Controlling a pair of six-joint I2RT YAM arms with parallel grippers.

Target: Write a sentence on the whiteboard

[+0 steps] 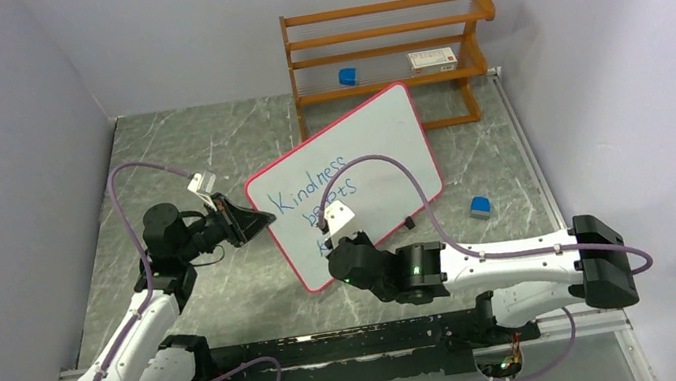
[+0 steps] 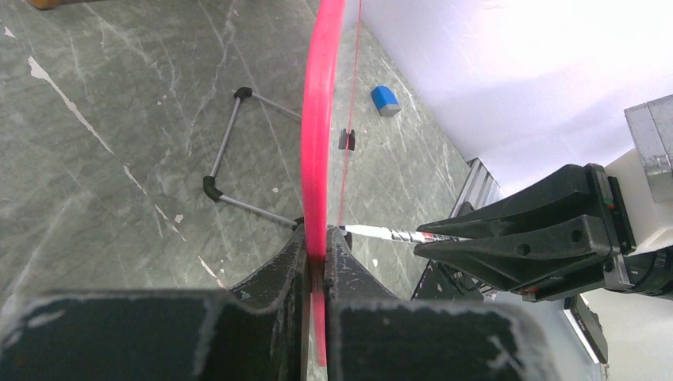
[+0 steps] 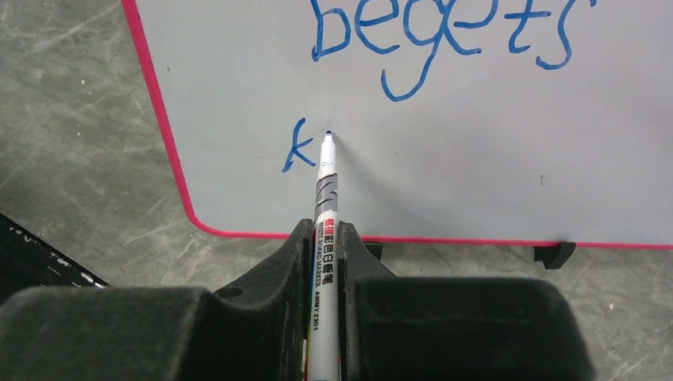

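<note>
Right wrist: right hand (image 3: 324, 232) clamps the marker (image 3: 325, 186), tip touching the whiteboard (image 3: 492, 159) just right of the "k" under "begets" in the sentence (image 3: 432, 40). Left hand (image 2: 317, 250) pinches the board's red rim, mid tabletop (image 1: 187, 152).

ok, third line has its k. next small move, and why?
Probably stroke the next letter just right of the k: the marker, gripped by the right end effector, has its tip there at the whiteboard, and the left end effector clamps the rim.

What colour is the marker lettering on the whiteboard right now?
Blue. The lettering on the whiteboard shows best in the right wrist view.
</note>
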